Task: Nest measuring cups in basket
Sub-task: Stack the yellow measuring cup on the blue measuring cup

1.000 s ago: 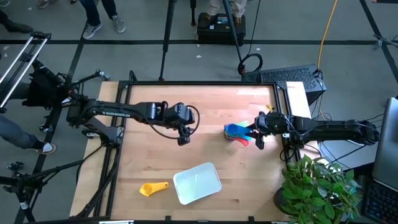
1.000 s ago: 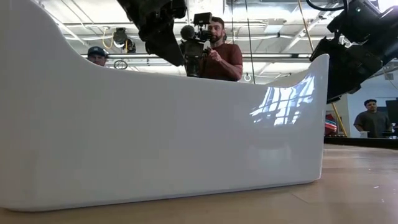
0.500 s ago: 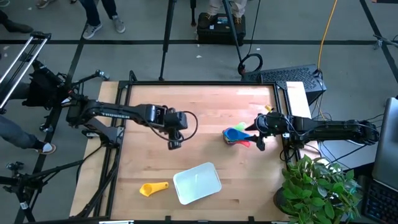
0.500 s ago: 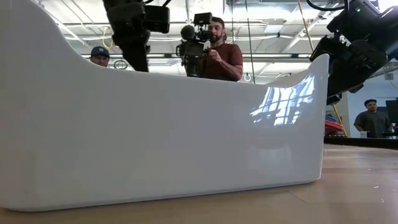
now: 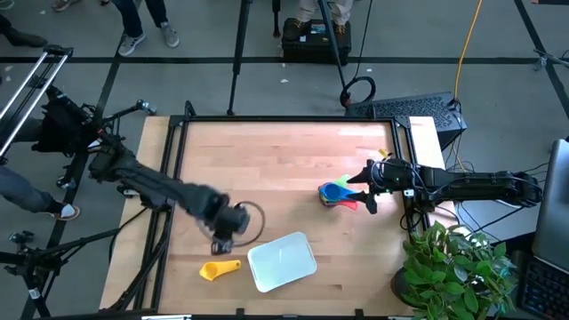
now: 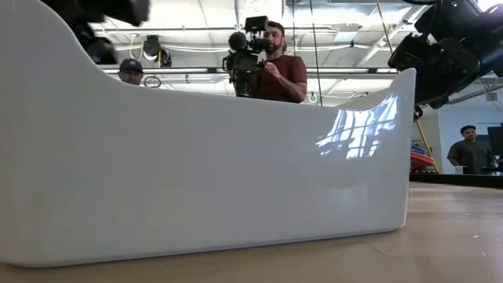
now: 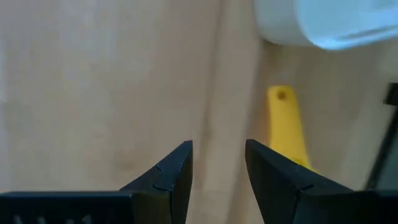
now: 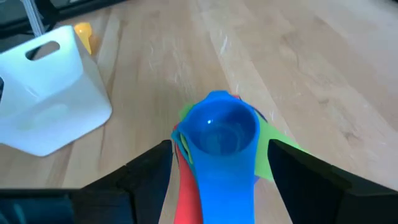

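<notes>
Several measuring cups lie nested in a stack (image 5: pixel 337 192) on the table's right part, with a blue cup (image 8: pixel 218 130) on top and red and green handles fanning out below it. My right gripper (image 8: pixel 221 148) is open, its fingers on either side of the stack's handle end; I see no touch. A yellow cup (image 5: pixel 218 269) lies alone on the near left, next to the whitish basket (image 5: pixel 282 261). My left gripper (image 5: pixel 223 245) hovers open just beyond the yellow cup, whose handle (image 7: pixel 286 127) shows beside its fingers.
The basket (image 6: pixel 204 173) stands on the near middle of the table and fills the low view. Bare wood lies between the stack and the basket. A potted plant (image 5: pixel 458 267) stands off the table's near right corner. People with a camera stand behind the table (image 6: pixel 267 63).
My left arm has swung from the table's middle toward the near left edge and now hangs by the yellow cup. The basket, the yellow cup and my right gripper stay where they were.
</notes>
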Action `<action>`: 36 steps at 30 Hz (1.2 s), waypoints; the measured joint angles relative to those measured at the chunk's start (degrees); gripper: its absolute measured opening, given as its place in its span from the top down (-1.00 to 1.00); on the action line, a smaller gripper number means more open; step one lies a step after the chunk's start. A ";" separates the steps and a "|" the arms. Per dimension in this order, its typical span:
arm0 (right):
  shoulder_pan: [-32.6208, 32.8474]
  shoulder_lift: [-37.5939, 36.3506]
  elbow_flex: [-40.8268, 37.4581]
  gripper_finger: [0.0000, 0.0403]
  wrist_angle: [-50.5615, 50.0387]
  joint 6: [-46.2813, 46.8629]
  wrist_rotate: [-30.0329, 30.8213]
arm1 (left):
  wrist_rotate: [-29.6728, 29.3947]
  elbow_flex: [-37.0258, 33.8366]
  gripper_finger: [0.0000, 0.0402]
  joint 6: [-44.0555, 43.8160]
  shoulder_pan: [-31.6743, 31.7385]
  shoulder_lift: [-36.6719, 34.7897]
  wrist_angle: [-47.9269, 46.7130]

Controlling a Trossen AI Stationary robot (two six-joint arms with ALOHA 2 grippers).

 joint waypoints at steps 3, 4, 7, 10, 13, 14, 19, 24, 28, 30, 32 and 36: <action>0.00 -0.15 0.00 -0.28 0.72 -0.85 0.00 | 2.04 -5.06 0.26 -7.41 -4.92 -1.39 6.91; 0.00 -0.15 0.00 -0.28 1.06 -1.01 0.00 | 2.36 -6.70 0.26 -10.09 -6.39 -1.72 8.45; 0.00 -0.37 0.00 -0.28 1.97 -1.18 0.00 | 2.79 -9.74 0.26 -16.64 -10.00 -2.19 14.71; 0.00 -0.42 0.00 -0.28 2.47 -1.18 0.00 | 2.61 -11.53 0.26 -20.92 -13.40 -2.09 15.99; 0.00 -0.48 0.00 -0.28 2.49 -1.18 0.00 | 2.59 -13.52 0.26 -25.42 -16.01 -2.10 17.61; 0.00 -0.48 0.00 -0.28 2.50 -1.18 0.02 | 2.63 -14.29 0.26 -26.76 -16.92 -2.10 17.01; 0.00 -0.55 0.02 -0.28 2.58 -1.16 0.28 | 3.25 -18.38 0.26 -31.20 -19.53 -2.07 22.44; 0.00 -0.55 0.02 -0.28 2.58 -1.05 0.39 | 3.28 -21.71 0.26 -33.59 -20.34 -2.06 26.43; 0.00 -0.55 0.04 -0.28 2.58 -1.01 0.61 | 3.19 -23.49 0.26 -34.03 -20.21 -2.06 28.16; 0.00 -0.55 0.04 -0.28 2.58 -0.99 1.38 | 3.22 -24.36 0.26 -34.34 -20.23 -2.06 28.15; -0.01 -0.55 0.04 -0.28 2.58 -1.01 1.58 | 3.24 -25.02 0.26 -34.53 -20.25 -2.06 29.23; -0.02 -0.55 0.04 -0.28 2.55 -1.02 1.60 | 3.12 -25.89 0.27 -34.79 -20.23 -2.06 30.90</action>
